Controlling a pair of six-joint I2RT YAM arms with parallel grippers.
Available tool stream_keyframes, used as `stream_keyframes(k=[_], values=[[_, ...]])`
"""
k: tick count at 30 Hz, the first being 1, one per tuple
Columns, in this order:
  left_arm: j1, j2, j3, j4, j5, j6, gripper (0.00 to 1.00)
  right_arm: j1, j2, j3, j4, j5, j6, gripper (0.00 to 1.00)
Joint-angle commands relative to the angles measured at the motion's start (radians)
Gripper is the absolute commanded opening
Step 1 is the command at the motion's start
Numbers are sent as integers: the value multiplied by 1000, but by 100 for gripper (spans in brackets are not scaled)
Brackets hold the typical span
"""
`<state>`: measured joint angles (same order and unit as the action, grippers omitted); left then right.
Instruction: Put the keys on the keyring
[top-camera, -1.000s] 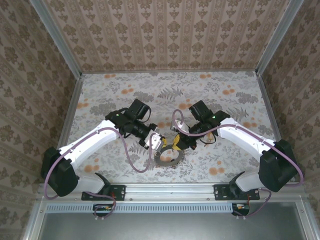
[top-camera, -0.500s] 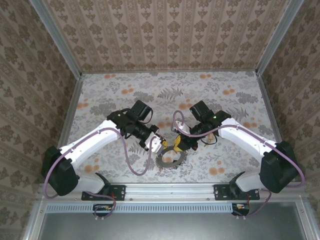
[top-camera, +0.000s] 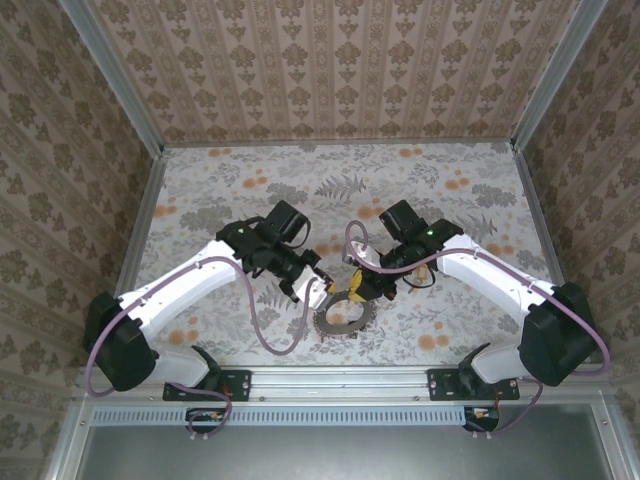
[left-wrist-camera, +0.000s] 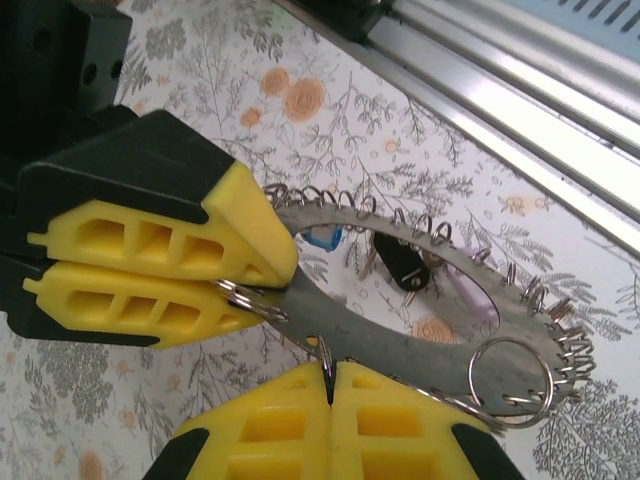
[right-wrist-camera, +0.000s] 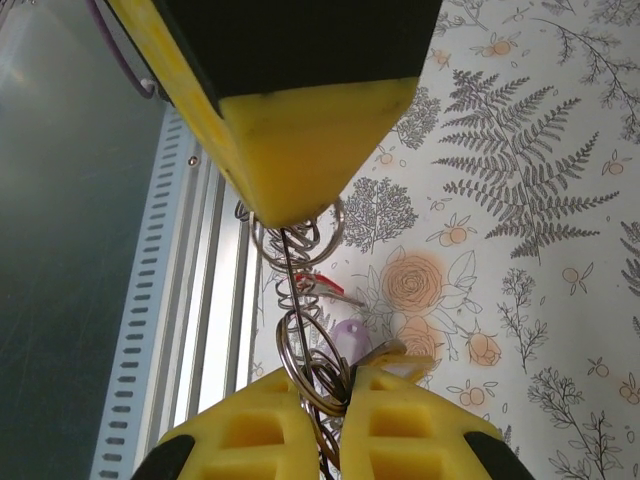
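your left pincer (left-wrist-camera: 330, 382) is clamped tight on the keyring (left-wrist-camera: 420, 345); your right pincer (left-wrist-camera: 275, 290) grips its rim just beside, keys (left-wrist-camera: 405, 268) hanging beyond.

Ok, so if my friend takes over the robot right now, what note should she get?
Left gripper: shut on the keyring, on a small wire ring at its rim.
Right gripper: shut on the keyring's rim, close beside the left one.
Keyring: held between both, above the table, near its front edge.
Done: a black-headed key, a blue key and a red key hang from it.
Left: can't tell whether more keys remain; check the table before releasing.
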<state>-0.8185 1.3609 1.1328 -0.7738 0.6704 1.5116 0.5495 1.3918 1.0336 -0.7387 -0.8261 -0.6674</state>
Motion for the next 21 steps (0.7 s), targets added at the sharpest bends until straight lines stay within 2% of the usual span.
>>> stream_keyframes(k=[1,7,16,21], values=[[-14,19,-25,-20,-91,-36,0,9,-43,52,20,-16,45,0],[-36,20,-22,4,-144,-58,0,32,-53,34,78,-10,126,0],[-36,-51,-55,31,17,-11,0,14,-13,57,36,42,88,0],[-36,-54,-24,-46,77,9,0,1,-8,53,39,39,73,0]])
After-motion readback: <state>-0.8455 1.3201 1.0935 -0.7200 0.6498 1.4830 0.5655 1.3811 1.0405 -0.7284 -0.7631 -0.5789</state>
